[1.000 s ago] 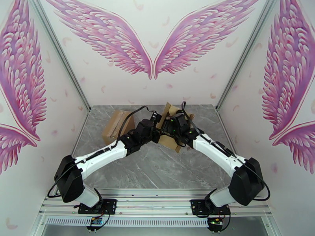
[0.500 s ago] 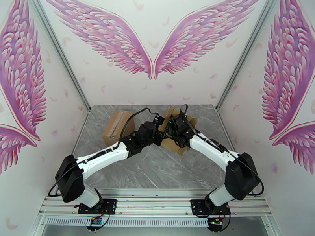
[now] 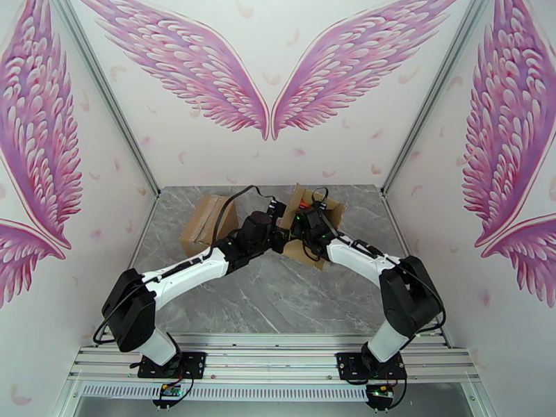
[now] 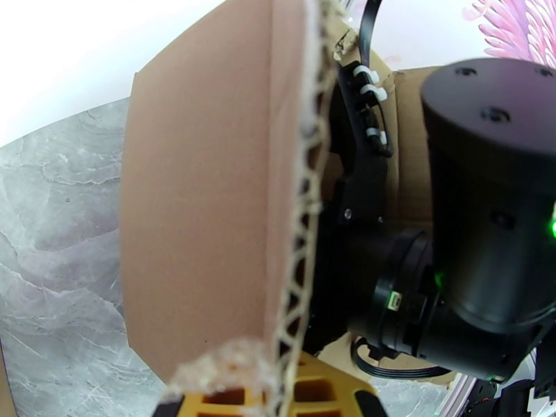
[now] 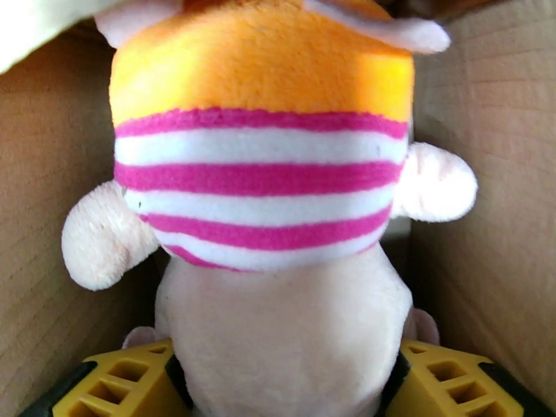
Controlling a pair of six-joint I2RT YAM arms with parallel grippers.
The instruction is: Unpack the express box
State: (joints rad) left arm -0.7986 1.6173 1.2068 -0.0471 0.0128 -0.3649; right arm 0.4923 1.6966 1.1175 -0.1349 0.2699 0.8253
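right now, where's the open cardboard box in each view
Top external: open cardboard box at the table's far middle, where both arms meet.
Left wrist: its raised flap edge-on, left of centre.
Right wrist: its inner walls either side of the striped plush toy.
Shared landmark: the right arm, reaching into the box.

Fuzzy soft-pile cloth on the plush toy (image 5: 264, 203), plain matt corrugated cardboard with a ragged edge for the box flap (image 4: 201, 203), smooth marble-look table (image 4: 55, 224), slightly shiny black plastic arm casing (image 4: 493, 189).
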